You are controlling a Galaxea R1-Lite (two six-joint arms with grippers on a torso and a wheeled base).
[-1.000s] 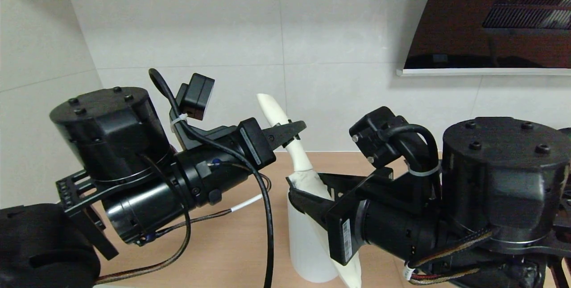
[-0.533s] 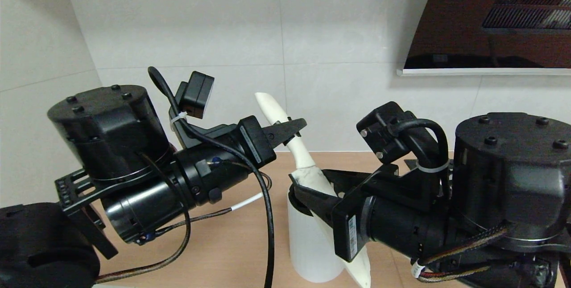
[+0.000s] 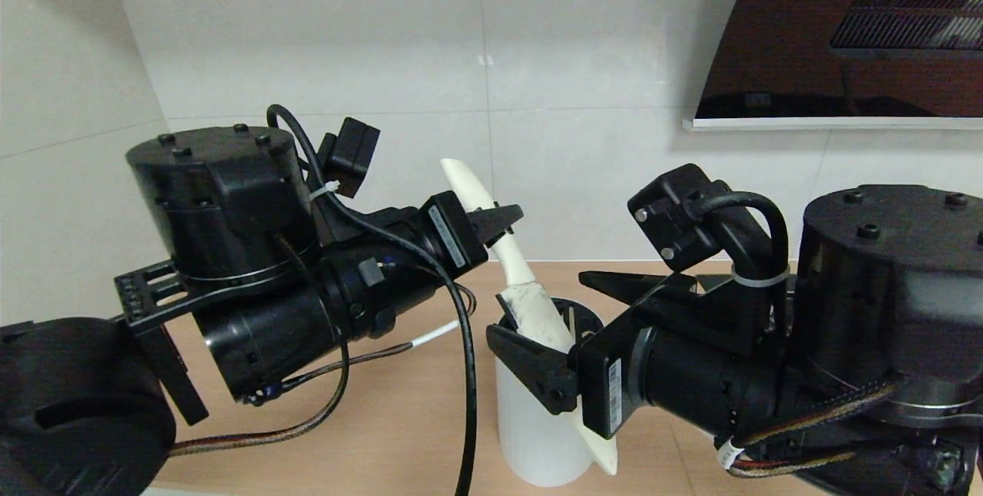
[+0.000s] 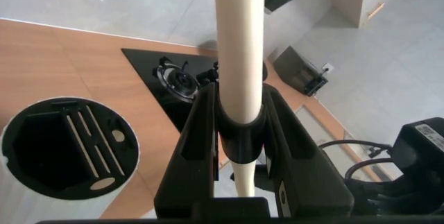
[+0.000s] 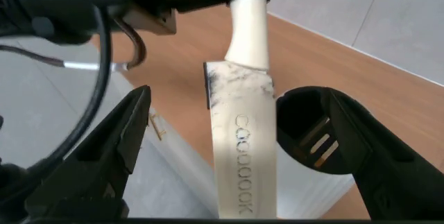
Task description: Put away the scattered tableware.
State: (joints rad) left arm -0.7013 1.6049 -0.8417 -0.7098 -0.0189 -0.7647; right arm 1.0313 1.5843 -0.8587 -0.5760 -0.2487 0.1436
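Observation:
A white knife (image 3: 530,308) with a cream handle (image 4: 240,57) slants down over a white cylindrical holder (image 3: 530,434) with a black slotted top (image 4: 69,148). My left gripper (image 3: 495,223) is shut on the handle (image 3: 470,185). In the head view the blade's tip lies in front of the holder's wall, outside it. My right gripper (image 5: 243,168) is open wide, one finger (image 5: 111,161) on each side of the marbled blade (image 5: 239,148), not touching it. The holder's mouth (image 5: 316,148) sits just behind the blade.
The holder stands on a wooden counter (image 3: 399,411) against a white tiled wall. A dark range hood (image 3: 845,35) hangs at the upper right. A black hob with a burner (image 4: 177,82) lies beside the holder.
My right gripper has opened and let go of the blade, drawing back a little. My left arm has shifted right, still holding the handle; the knife has barely moved.

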